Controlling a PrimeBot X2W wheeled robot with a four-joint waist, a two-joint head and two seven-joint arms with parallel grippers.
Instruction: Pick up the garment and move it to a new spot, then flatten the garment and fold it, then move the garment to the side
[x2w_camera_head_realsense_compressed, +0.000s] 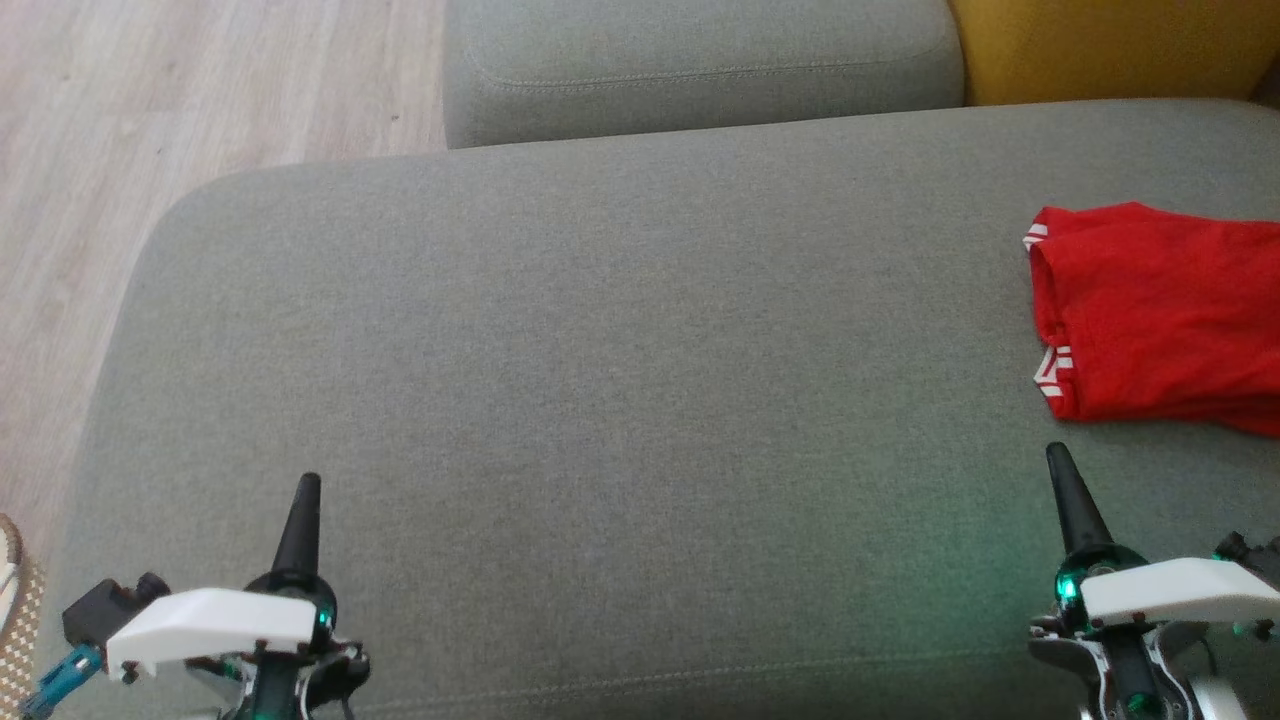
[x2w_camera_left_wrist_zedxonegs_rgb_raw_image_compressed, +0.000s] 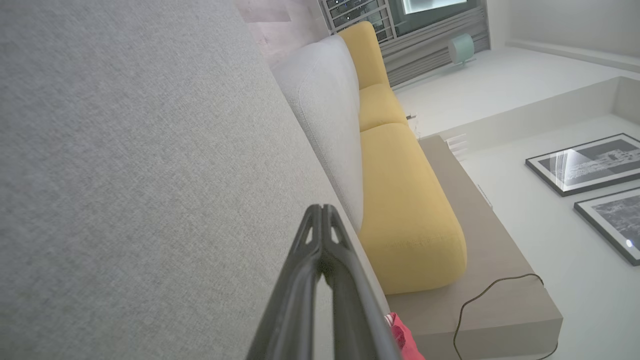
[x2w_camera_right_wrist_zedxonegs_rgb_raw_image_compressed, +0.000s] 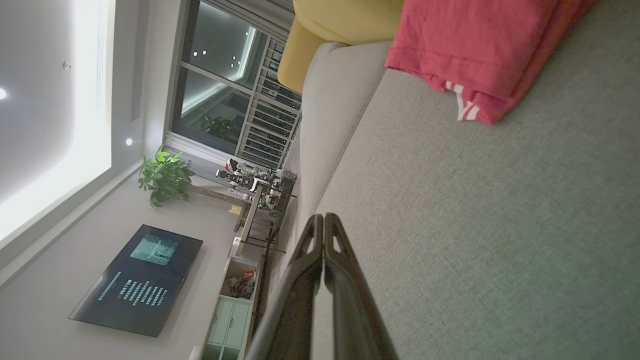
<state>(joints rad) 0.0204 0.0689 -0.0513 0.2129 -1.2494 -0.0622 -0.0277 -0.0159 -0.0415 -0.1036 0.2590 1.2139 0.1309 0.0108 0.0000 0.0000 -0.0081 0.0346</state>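
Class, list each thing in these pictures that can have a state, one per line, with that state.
Garment: lying doubled over on the sofa, not held.
Left gripper: shut, empty.
Right gripper: shut, empty, just short of the garment.
Screen: lit.

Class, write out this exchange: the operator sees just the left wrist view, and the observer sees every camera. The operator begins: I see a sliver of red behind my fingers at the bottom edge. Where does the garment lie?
Observer: In the head view the red garment lies on the grey seat cushion at the far right, running off that view's edge.
Operator: Which gripper is nearer to it?
Observer: The right gripper. Its tip sits just short of the garment's near edge, with bare cushion between.
Operator: Is that gripper ready to grasp?
Observer: No, its fingers are pressed together and hold nothing.
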